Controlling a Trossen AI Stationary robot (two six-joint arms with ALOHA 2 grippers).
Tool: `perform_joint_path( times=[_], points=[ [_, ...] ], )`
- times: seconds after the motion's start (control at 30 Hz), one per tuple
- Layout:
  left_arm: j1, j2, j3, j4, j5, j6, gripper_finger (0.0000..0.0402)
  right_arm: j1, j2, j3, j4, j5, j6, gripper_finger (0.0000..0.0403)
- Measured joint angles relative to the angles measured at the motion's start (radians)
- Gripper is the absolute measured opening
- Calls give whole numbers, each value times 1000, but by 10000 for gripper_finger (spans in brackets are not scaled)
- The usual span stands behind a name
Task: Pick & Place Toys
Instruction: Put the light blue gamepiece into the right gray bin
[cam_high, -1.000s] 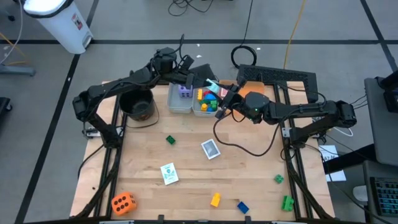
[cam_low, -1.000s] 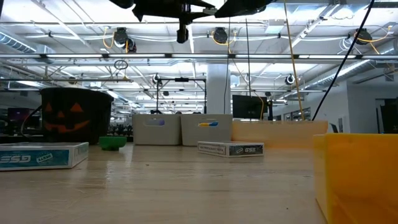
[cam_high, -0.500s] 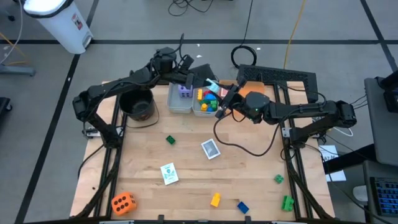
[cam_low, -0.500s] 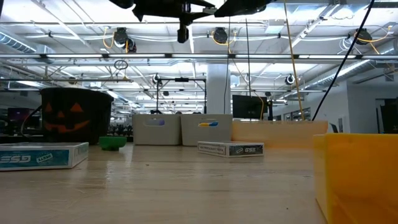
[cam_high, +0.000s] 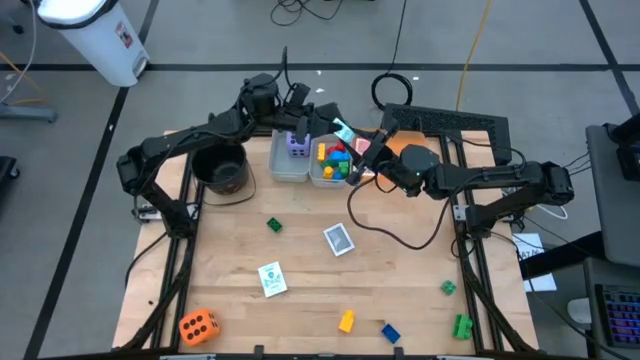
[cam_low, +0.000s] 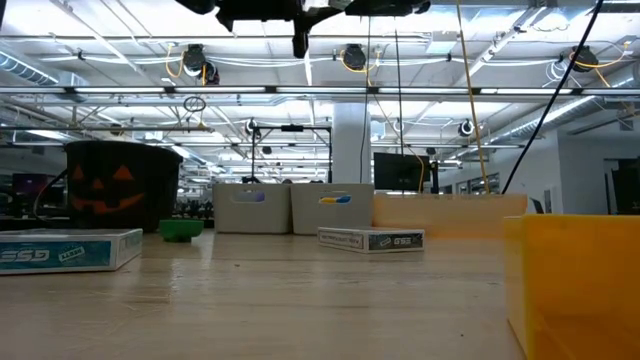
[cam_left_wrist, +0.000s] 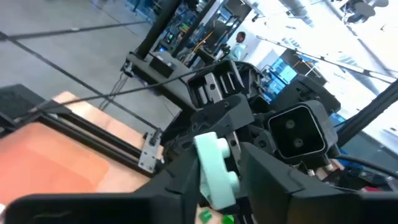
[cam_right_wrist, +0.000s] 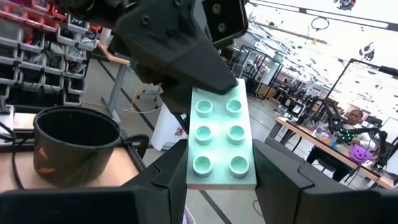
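Note:
A mint-green six-stud brick (cam_high: 343, 130) is held in the air over the far end of the two grey bins (cam_high: 305, 172), between my two grippers. My left gripper (cam_high: 328, 124) reaches in from the left and is opening to let go of it. My right gripper (cam_high: 357, 150) reaches in from the right and is shut on it. The purple die (cam_high: 297, 147) lies in the left bin and several coloured bricks (cam_high: 333, 156) in the right one. Loose on the table lie a green brick (cam_high: 273, 225), two cards (cam_high: 339, 239) (cam_high: 272, 278), an orange die (cam_high: 198, 325), and yellow (cam_high: 346, 321) and blue (cam_high: 390, 332) bricks. My left gripper has the brick's far end (cam_left_wrist: 214, 167) between its two fingers, seen end-on in its wrist view; the brick is clear of the bins. My right gripper pinches the brick's two long sides (cam_right_wrist: 190, 163) between its fingers, which lie along the brick. The studded top (cam_right_wrist: 217, 134) faces its camera, and the brick's other end sits under my left gripper.
A black pumpkin bucket (cam_high: 220, 168) stands at the far left beside the bins. A flat orange tray (cam_high: 405, 142) lies under my right arm. Two more green bricks (cam_high: 448, 288) (cam_high: 461, 325) lie near the right edge. A black cable (cam_high: 395, 235) loops over the table.
Both grippers, with the mint brick between them, have shifted a little up. The brick stays in the air over the bins.

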Motion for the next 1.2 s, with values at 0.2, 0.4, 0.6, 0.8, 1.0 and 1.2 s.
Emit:
perform_joint_path(
  times=[0.2,0.4,0.6,0.8,1.0,1.2],
  points=[
    [0,0,0,0,-7,67,196,-1,1,0,-5,6,1,134],
    [4,-1,2,16,-50,162,252,2,3,-2,-17,-22,45,134],
    [3,-2,2,-2,-107,252,275,6,1,-2,-14,-62,94,134],
    [3,-2,2,6,-26,291,272,-1,-11,-2,-127,-117,187,134],
    [-39,-2,43,-122,33,444,258,-84,-27,-2,-251,-433,386,134],
    [-121,-2,143,-475,-116,787,248,-185,-26,-2,-352,-659,509,134]
  ],
)
